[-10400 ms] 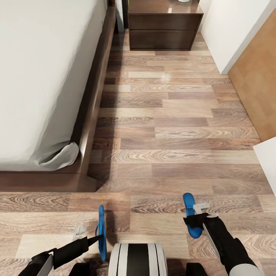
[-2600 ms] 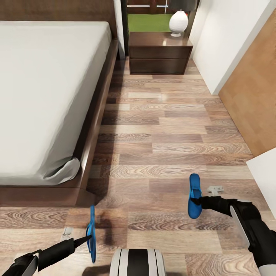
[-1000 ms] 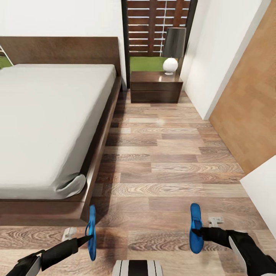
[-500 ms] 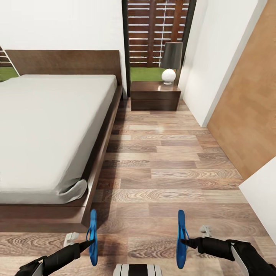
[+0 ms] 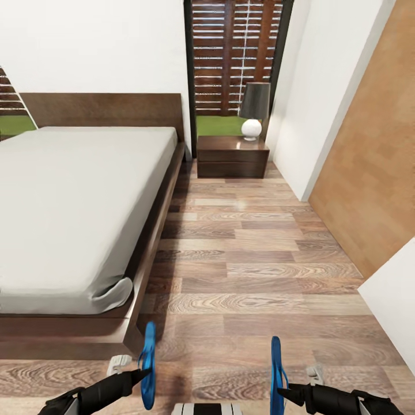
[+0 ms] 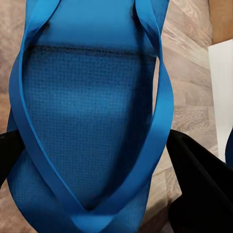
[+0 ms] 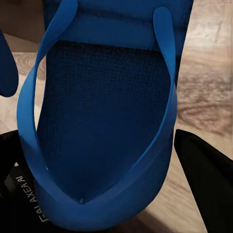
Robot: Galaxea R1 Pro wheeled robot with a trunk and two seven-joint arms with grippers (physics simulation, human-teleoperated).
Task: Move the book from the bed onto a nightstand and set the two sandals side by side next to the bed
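Bedroom floor: bed left, nightstand top centre. Left gripper clamps left sandal at bottom, edge-on; right gripper clamps right sandal, bottom right.

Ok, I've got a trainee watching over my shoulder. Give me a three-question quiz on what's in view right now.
1. True or false: each end effector holds a blue sandal on edge above the floor.
2. Which stands on the nightstand? A) a book B) a lamp C) a sandal
3. Fill in: the nightstand sits between the bed and the white ____.

Key:
1. True: the left end effector grips the left sandal, and the right end effector grips the right sandal.
2. B, the lamp.
3. wall.
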